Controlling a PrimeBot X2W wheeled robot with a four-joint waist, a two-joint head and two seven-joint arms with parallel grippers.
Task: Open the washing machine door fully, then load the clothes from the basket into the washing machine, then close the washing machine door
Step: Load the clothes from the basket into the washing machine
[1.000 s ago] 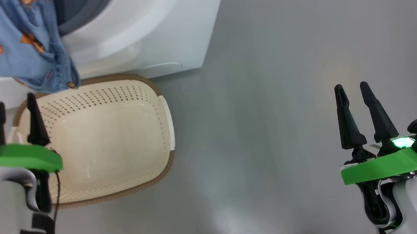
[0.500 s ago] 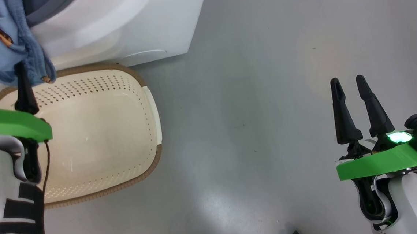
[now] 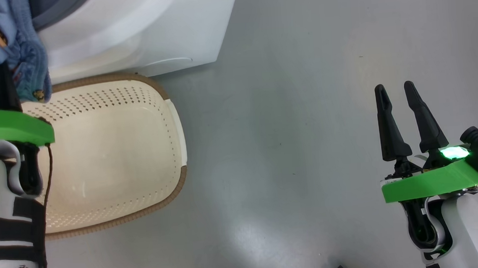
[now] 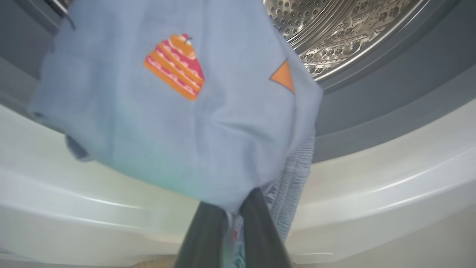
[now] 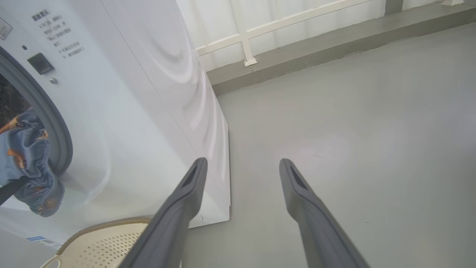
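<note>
Clamping the clothes (image 4: 178, 123) between them, the left fingers (image 4: 256, 230) are clenched on the lower edge of the light blue fabric and hold it up at the mouth of the washing machine (image 3: 139, 27). The cloth, printed with an orange-and-red cake and an orange triangle, hangs across the lower part of the machine's opening. It covers part of the grey gasket (image 4: 390, 85), and the perforated steel drum (image 4: 334, 33) shows above and behind it. From the head view the same bundle sags at the machine's front, with the fingers running up into it. Just in front of the washing machine's base, below the hanging fabric, the basket (image 3: 110, 159) stands on the grey floor (image 3: 304, 104), its far brown rim close to the white front panel and its pale smooth bottom in plain sight. Well to the right of the washing machine, the right fingers (image 3: 390, 136) hover over the floor, spread apart and released, grasping nothing.
</note>
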